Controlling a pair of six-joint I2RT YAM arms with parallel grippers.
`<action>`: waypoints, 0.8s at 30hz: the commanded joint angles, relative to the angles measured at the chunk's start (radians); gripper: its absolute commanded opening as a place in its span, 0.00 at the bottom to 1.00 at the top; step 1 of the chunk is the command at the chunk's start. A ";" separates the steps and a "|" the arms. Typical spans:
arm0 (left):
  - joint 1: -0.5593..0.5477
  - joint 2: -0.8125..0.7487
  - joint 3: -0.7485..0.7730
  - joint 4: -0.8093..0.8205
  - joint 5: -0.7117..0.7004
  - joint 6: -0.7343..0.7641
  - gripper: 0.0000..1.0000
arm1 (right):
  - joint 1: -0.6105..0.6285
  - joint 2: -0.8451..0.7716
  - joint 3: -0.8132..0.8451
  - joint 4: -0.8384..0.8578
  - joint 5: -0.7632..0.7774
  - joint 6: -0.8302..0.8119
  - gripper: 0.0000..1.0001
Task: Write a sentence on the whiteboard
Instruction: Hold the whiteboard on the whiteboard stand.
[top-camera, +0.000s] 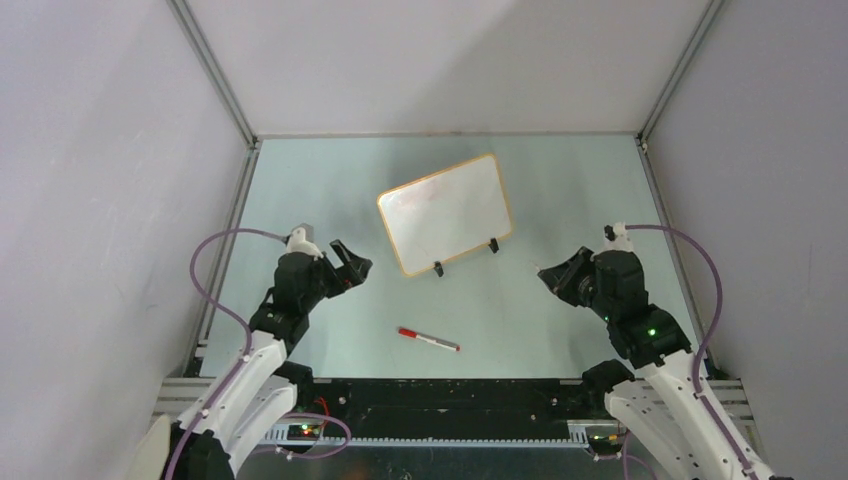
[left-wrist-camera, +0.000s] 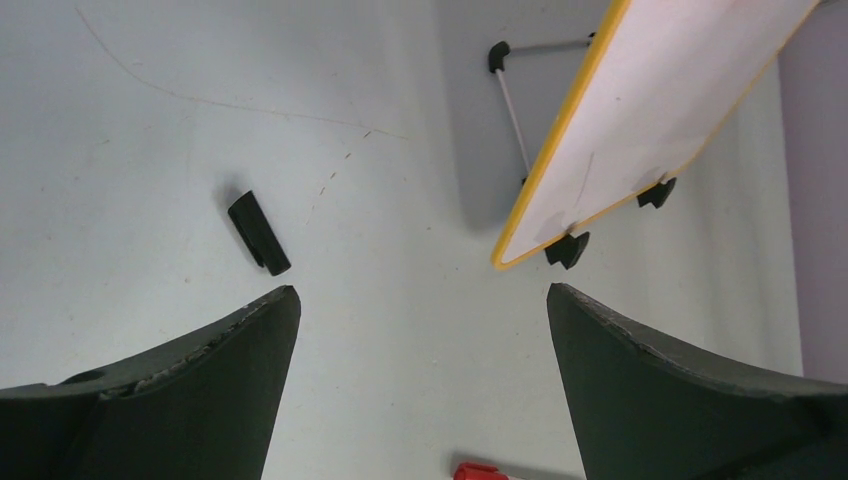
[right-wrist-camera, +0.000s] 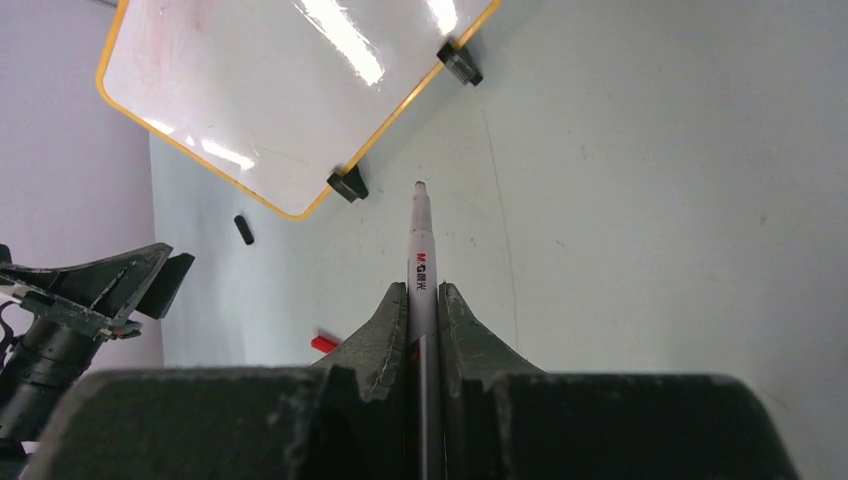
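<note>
- The small white whiteboard (top-camera: 445, 213) with its thin orange frame is standing tilted at mid-table, beyond both arms.
- The left gripper (left-wrist-camera: 420, 300) is hanging wide open, empty.
- The right gripper (right-wrist-camera: 422, 298) is clamping a white-barrelled marker (right-wrist-camera: 420, 232).

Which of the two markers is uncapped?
The gripped marker in the right gripper, tip bare; the loose marker on the table wears its red cap.

Robotics lab cell: white enclosure walls (top-camera: 90, 150), aluminium frame posts (top-camera: 212, 70).
</note>
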 joint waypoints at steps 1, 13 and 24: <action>0.000 -0.055 -0.026 0.060 0.019 0.011 0.99 | -0.062 -0.026 0.051 -0.003 -0.074 -0.107 0.00; -0.093 -0.241 -0.077 0.039 -0.096 0.096 0.99 | -0.109 -0.005 0.061 -0.008 -0.084 -0.167 0.00; -0.112 -0.481 -0.165 0.057 -0.106 0.150 0.99 | -0.108 0.099 0.107 0.163 -0.261 -0.139 0.00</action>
